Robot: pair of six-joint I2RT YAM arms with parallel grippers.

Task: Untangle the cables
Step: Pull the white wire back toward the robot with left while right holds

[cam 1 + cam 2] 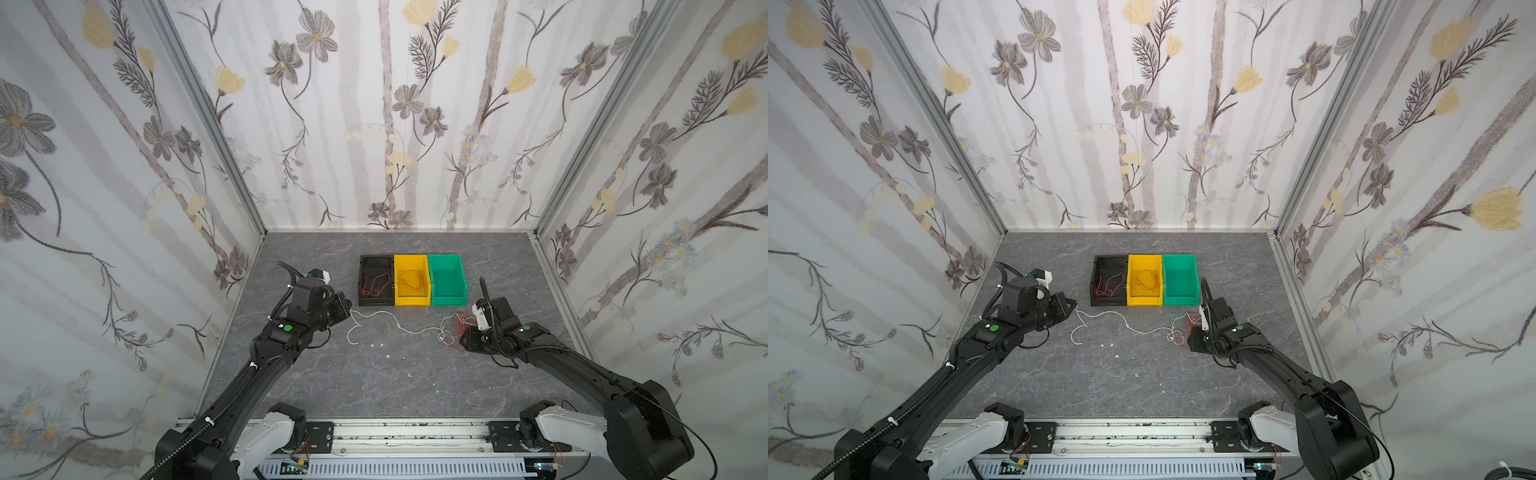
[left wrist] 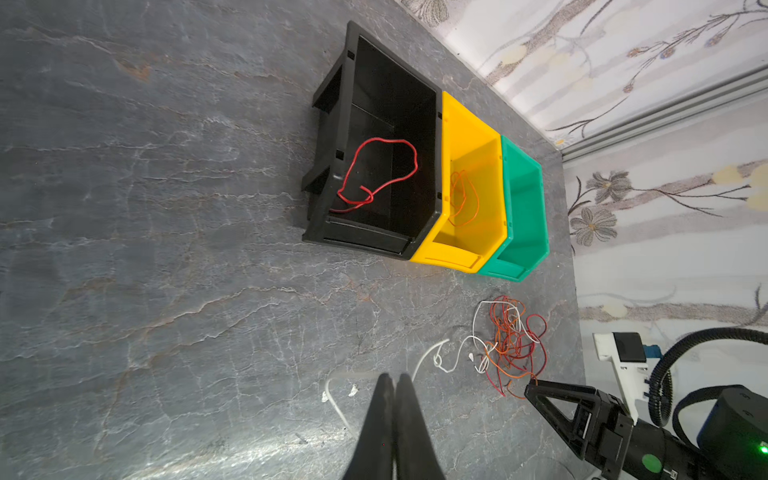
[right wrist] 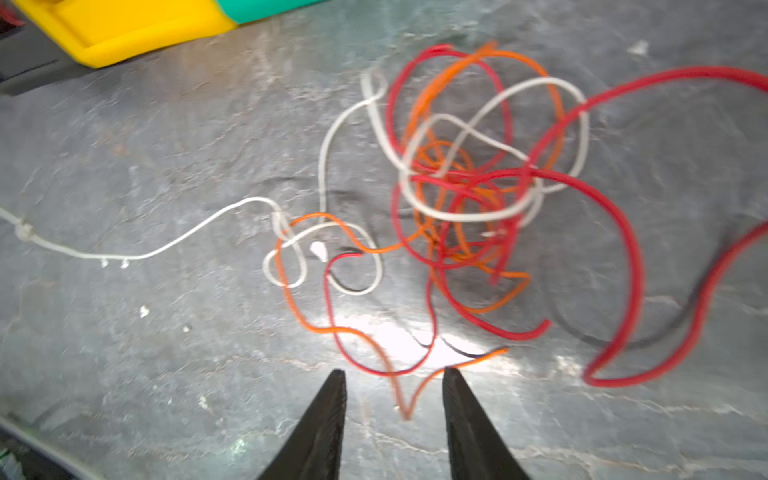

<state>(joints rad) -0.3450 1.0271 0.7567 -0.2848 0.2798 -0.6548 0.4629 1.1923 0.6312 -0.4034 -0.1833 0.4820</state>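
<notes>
On the grey worktop (image 1: 374, 382), the left claw (image 2: 392, 375) looks pinched shut on the white cable (image 1: 399, 326), the right claw (image 3: 395, 374) is half open, and the light, floppy cables (image 1: 456, 328) lie tangled at 3 o'clock, best grabbed by a loose orange loop (image 3: 405, 409).

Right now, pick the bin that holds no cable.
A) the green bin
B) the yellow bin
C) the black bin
A: the green bin is bare inside, while a red cable lies in the black bin and an orange cable in the yellow bin.
</notes>
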